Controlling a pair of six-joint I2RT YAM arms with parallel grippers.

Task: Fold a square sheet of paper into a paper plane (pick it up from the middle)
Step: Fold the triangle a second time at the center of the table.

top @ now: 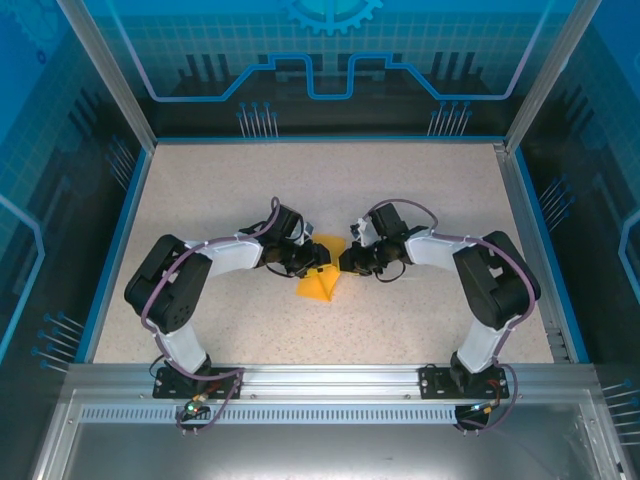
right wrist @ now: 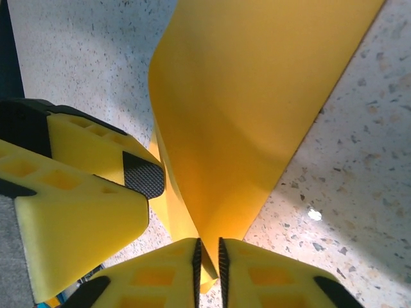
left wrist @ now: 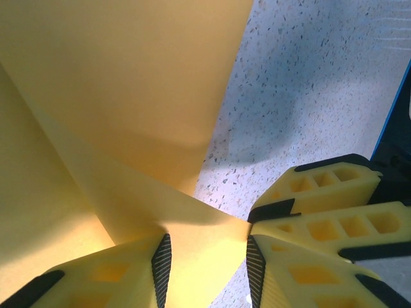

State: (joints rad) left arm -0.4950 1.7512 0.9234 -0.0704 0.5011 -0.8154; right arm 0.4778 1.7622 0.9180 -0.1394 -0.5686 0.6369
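The square sheet of paper [top: 320,284] is orange-yellow, creased and bent up into flaps, and sits at the middle of the table between both grippers. In the left wrist view a flap of the paper [left wrist: 128,96] rises ahead. My left gripper [left wrist: 207,247] stands open, with a strip of the sheet lying across the gap between its pads. In the right wrist view the paper [right wrist: 250,96] narrows to a folded edge, and my right gripper [right wrist: 210,247] is closing on that edge. From above, the left gripper [top: 303,260] and right gripper [top: 350,262] nearly touch.
The speckled table [top: 230,180] is bounded by blue side rails [top: 112,250] and a metal front rail [top: 330,378]. The right gripper's fingers [left wrist: 327,192] crowd the left wrist view. The left gripper's fingers [right wrist: 83,186] sit close in the right wrist view.
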